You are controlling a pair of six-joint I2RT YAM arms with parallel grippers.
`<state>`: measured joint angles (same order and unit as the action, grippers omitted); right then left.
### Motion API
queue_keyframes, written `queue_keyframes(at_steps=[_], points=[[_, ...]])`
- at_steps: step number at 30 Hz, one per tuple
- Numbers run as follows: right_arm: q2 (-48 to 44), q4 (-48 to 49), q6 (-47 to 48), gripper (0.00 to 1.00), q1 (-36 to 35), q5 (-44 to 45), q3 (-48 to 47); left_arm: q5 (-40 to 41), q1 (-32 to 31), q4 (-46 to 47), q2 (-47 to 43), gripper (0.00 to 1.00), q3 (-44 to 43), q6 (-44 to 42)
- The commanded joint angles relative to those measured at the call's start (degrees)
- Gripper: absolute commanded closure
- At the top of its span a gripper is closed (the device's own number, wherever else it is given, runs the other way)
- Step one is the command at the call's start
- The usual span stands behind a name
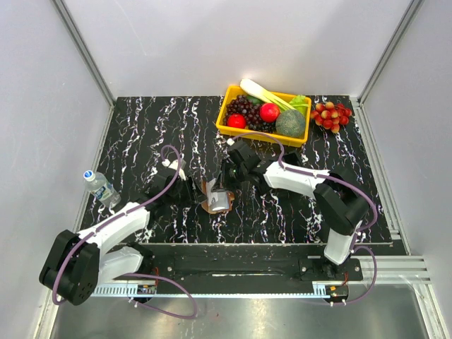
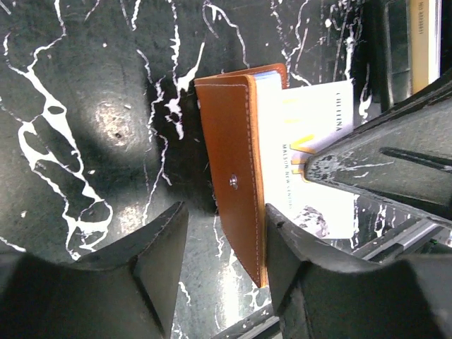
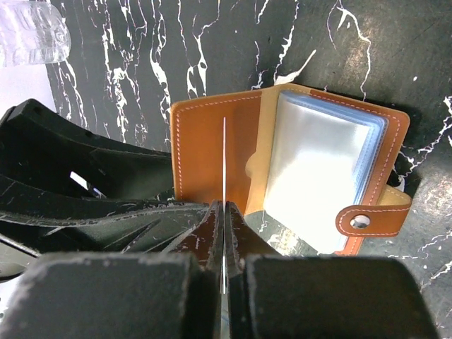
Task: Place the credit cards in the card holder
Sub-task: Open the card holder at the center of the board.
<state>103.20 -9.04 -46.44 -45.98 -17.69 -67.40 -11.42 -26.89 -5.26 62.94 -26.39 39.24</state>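
No card in yet, I'm judging.
My right gripper [image 3: 224, 212] is pinching a thin white plastic card [image 3: 224, 141]; my left gripper [image 2: 222, 219], jaws half-wide, is straddling the brown leather card holder [image 3: 205, 152].

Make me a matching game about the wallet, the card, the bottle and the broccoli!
Things:
1. wallet
2. card
3. bottle
4. broccoli

Where or how:
A. in the yellow basket
B. pinched in the right end effector
C. lying open
D. at the table's left edge

Pairs: 1-C, 2-B, 3-D, 4-A
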Motion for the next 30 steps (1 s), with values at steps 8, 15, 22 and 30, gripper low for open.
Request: queue_keyframes(at_steps=[8,15,22,30], points=[[-2.6,-2.6,2.3,1.0,-0.3,5.8,-1.1,3.6,0.3,-3.9,-1.3,0.82,-1.1,-2.7],[-5.5,-3.5,2.8,1.0,2.3,8.5,1.8,3.9,0.4,-4.5,-0.4,0.94,-1.5,-3.0],[-7.5,-3.4,3.0,1.0,4.1,9.2,4.8,4.3,0.4,-4.8,2.2,1.0,-1.4,-3.8],[-7.9,-4.0,3.4,1.0,4.7,10.1,5.7,5.4,0.4,-4.4,3.2,1.0,-0.7,-3.6]])
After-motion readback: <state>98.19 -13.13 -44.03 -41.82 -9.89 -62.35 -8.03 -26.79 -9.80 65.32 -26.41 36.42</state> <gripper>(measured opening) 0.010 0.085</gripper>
